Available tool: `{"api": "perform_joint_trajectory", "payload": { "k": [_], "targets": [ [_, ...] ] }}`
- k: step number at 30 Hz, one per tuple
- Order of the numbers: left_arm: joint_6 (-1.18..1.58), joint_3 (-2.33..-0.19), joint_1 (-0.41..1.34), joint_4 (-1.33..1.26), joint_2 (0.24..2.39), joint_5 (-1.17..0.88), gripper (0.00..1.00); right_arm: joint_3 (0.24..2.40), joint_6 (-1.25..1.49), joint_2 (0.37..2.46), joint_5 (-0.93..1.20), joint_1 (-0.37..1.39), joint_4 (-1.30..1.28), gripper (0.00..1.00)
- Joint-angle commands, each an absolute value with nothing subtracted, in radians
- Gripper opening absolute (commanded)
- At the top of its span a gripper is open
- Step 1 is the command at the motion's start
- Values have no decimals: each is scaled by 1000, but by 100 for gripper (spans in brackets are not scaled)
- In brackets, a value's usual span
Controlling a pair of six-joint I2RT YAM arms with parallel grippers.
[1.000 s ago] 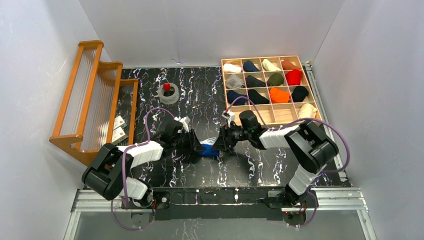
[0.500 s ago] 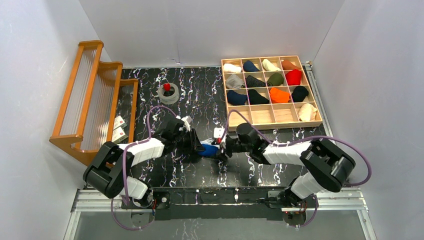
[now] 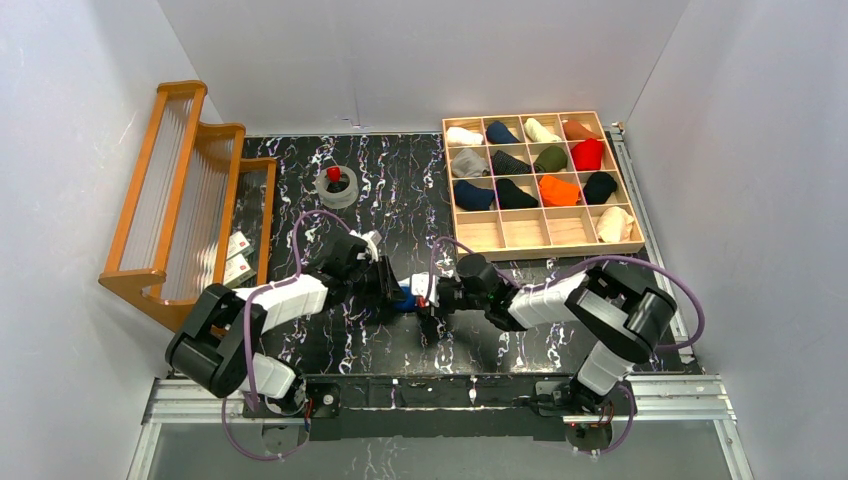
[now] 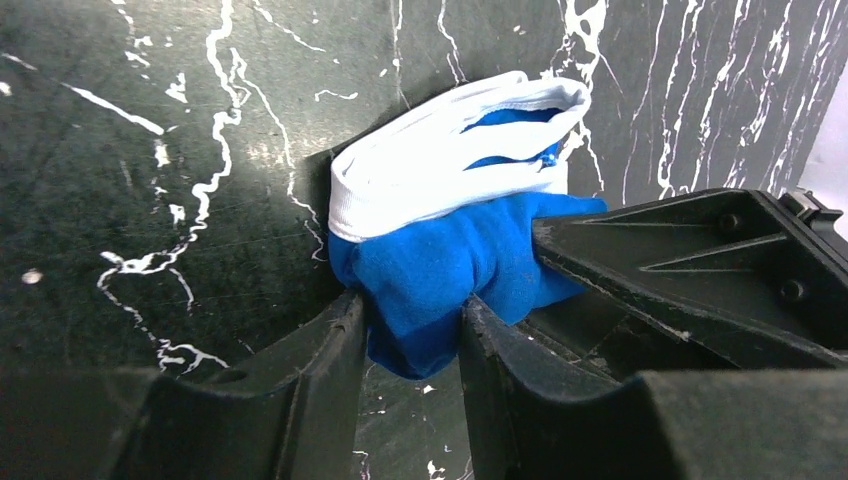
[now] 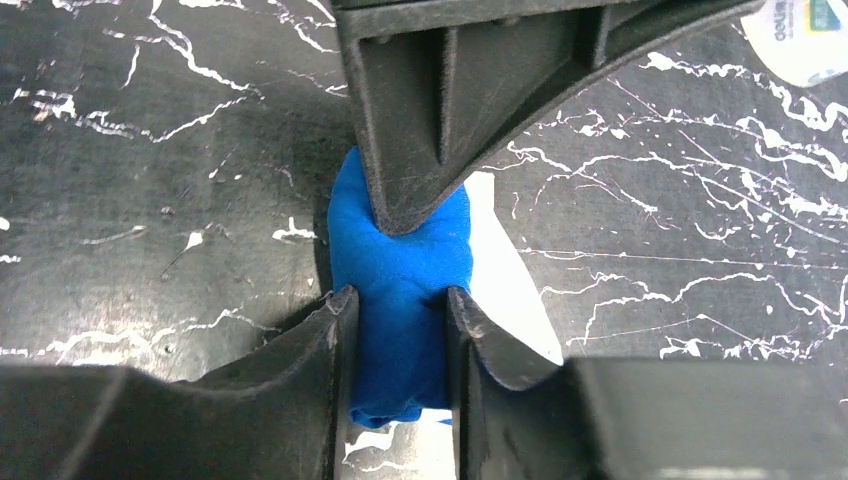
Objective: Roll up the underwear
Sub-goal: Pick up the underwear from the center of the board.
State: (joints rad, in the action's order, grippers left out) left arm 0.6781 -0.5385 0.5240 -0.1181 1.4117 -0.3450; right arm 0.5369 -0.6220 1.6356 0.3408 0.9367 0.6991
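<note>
The royal-blue soft fabric underwear with a broad white band (image 3: 405,297) lies bunched into a small bundle on the black, white-veined marble-look tabletop (image 3: 400,190). It sits nearer the arm bases than the pale wooden grid tray of rolled garments (image 3: 525,230), off that tray's near left corner. The left gripper (image 4: 412,345) pinches the bundle's blue end, both black fingers (image 4: 330,360) pressed into the cloth, with the white band folded over just beyond them. The right gripper (image 5: 398,330) reaches in from the tray's side and likewise nips blue fabric between its two fingers (image 5: 470,340), cloth touching both inner faces. The grippers meet nose to nose over the bundle; in the right wrist view a left finger presses into the blue cloth just beyond the right fingers. Well left of the tray stands an orange wooden slatted rack (image 3: 180,190)
</note>
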Motion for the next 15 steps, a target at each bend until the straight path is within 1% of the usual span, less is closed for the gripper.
{"api": "perform_joint_trajectory", "payload": {
  "k": [1,4,5,6,9,11,15],
  "targets": [
    [632,-523,525,37,1408,-265,36,585,-551,1698,271,937,564,36],
    [626,-533,525,52,1404,-253,39,617,-497,1729,309,936,488,26],
    [629,-534,525,50,1402,-254,40,635,-483,1744,323,936,458,19],
    [632,-534,525,45,1396,-253,43,654,-475,1759,346,936,422,11],
    [642,-542,522,78,1363,-218,57,706,-416,1783,433,927,353,1],
    [650,-540,517,98,1317,-186,65,720,-351,1791,535,912,353,1],
    [670,-516,500,124,1211,-148,73,774,-204,1824,682,884,341,1]
  ]
}}
